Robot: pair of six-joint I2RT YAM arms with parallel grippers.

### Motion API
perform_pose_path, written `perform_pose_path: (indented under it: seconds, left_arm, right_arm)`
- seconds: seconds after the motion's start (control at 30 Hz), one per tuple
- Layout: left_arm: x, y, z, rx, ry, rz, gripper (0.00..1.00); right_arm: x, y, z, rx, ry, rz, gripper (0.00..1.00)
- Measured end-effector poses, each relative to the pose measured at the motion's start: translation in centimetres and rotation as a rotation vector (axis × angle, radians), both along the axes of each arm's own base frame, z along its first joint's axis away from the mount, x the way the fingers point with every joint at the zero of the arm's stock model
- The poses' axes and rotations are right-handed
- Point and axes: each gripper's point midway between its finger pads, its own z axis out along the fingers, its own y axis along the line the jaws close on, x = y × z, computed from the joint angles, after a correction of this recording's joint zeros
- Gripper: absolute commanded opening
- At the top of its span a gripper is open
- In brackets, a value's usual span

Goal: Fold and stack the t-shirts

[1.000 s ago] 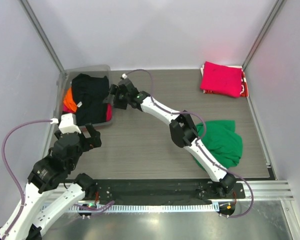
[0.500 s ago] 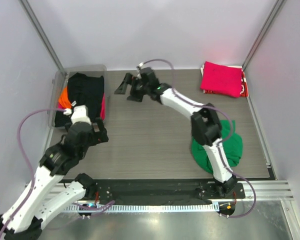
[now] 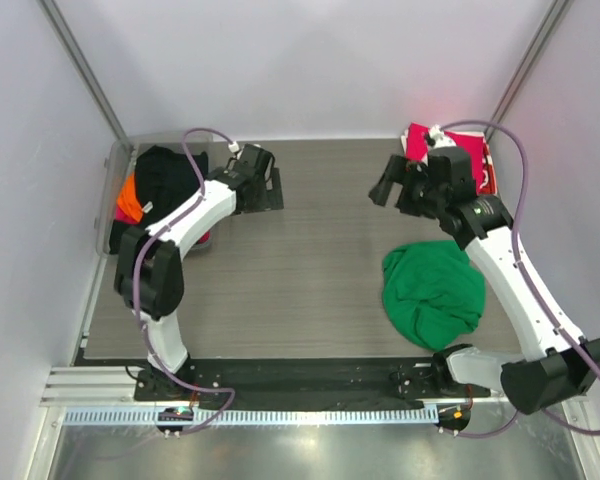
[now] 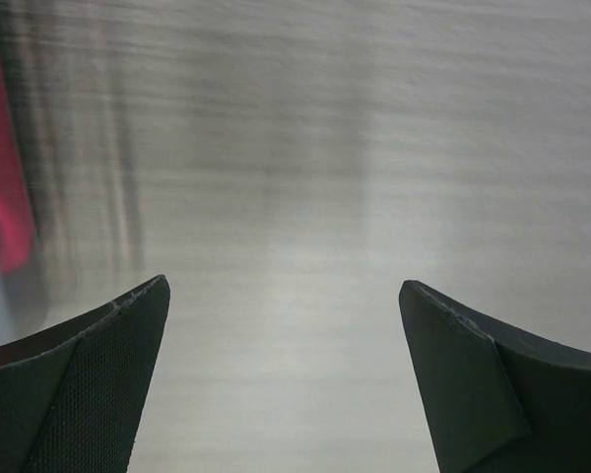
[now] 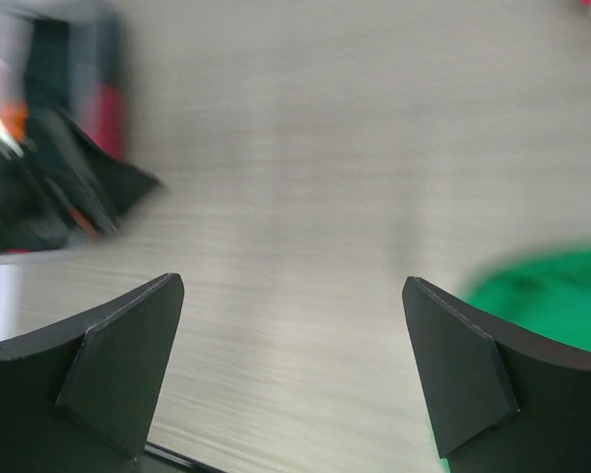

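Right pincer (image 3: 388, 182) has swung from tub (image 3: 108, 215) toward far-right corner; left pincer (image 3: 270, 190) replaces it (both gape, empty). Green shirt (image 3: 435, 295) awaits folding.

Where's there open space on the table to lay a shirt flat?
The widest bare patch is the middle of the table, bordered by the left gripper, the right gripper and the green shirt, down to the near edge. Crowded: the tub at far left, and the right side, where the pink shirt lies beyond the green one.
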Motion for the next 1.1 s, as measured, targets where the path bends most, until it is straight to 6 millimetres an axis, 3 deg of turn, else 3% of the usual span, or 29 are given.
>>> perform_pose_path:
  seconds: [0.1,0.23,0.37,0.47,0.63,0.73,0.8,0.83,0.9,0.93,1.03,1.1]
  left_arm:
    - [3.1,2.0,-3.7,-0.007,0.083,0.056,0.97]
    - [5.2,7.1,-7.9,0.030,0.197,0.157,0.96]
    - [5.3,11.1,-8.8,0.031,0.246,0.230,0.96]
    - [5.2,13.5,-8.6,0.030,0.250,0.272,0.96]
    - [4.3,13.7,-7.1,-0.012,0.237,0.258,0.93]
    - [3.3,13.6,-5.7,-0.038,0.223,0.253,0.93]
    - [2.3,13.5,-4.3,-0.060,0.207,0.248,0.92]
    - [1.8,13.4,-3.7,-0.070,0.195,0.245,0.92]
    - [0.5,13.3,-1.9,-0.092,0.166,0.237,0.92]
    - [0.0,13.3,-0.9,-0.101,0.147,0.234,0.92]
    - [-1.5,13.3,2.3,-0.130,0.072,0.228,0.92]
    - [-2.3,13.4,4.3,-0.144,0.024,0.226,0.93]
  right_arm:
    - [-1.9,-4.2,-3.5,-0.087,0.099,-0.086,1.00]
    - [-4.2,-8.1,-9.4,-0.166,0.285,-0.190,1.00]
    - [-6.8,-8.9,-14.2,-0.206,0.443,-0.192,0.97]
    - [-7.4,-8.2,-16.9,-0.198,0.534,-0.157,0.91]
    - [-7.5,-6.8,-21.0,-0.191,0.651,-0.102,0.83]
    - [-7.5,-5.5,-23.3,-0.223,0.709,-0.052,0.66]
    - [-7.7,-4.4,-25.0,-0.255,0.751,-0.012,0.45]
    - [-8.0,-3.7,-25.8,-0.277,0.774,0.010,0.26]
    - [-8.3,-2.6,-26.8,-0.309,0.798,0.045,0.07]
    - [-8.2,-2.0,-26.9,-0.317,0.801,0.059,0.01]
    - [-6.9,0.8,-25.9,-0.311,0.769,0.113,0.01]
    - [-5.2,3.7,-23.6,-0.293,0.710,0.169,0.01]
